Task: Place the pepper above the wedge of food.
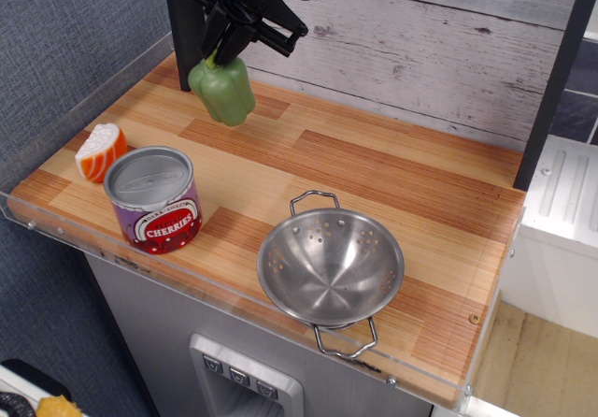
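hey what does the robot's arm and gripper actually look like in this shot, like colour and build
The gripper is all black, a boxy, angular assembly of flat plates and bars with narrow fingers pointing down. A thin black cable loops near its top at the edge of the picture. No markings or labels can be made out on it. Little of the arm above shows; it runs out of frame, so its build cannot be told.

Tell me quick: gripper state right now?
Gripper: closed on the pepper by its stem end, holding it in the air above the wooden counter.
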`<state>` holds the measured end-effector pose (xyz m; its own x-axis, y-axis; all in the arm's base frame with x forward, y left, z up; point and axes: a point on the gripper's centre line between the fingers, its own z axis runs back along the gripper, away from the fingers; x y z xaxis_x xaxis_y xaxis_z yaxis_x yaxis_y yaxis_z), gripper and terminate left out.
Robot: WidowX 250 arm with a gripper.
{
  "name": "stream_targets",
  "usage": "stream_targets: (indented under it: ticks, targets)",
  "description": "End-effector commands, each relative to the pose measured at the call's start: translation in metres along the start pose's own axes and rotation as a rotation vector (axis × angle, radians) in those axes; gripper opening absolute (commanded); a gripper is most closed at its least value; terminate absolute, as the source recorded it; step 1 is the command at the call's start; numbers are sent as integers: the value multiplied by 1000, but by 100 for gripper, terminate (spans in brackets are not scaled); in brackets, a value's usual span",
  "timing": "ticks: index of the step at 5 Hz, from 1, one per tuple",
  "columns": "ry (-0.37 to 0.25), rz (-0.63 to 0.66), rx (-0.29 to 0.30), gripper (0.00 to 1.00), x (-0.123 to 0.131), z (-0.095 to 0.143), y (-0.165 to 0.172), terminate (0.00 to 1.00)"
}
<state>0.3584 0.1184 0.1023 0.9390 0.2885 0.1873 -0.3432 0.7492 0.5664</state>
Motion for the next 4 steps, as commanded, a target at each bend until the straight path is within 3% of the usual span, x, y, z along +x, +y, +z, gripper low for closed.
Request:
stream_targets:
  ticks: [1,2,3,4]
  targets:
    - [-28,-75,24,0,5,-4,18,0]
    - [12,-65,32,0,10,-22,23,0]
    - [4,-58,34,0,13,-24,26,0]
    - [23,-81,44,100,14,-30,25,0]
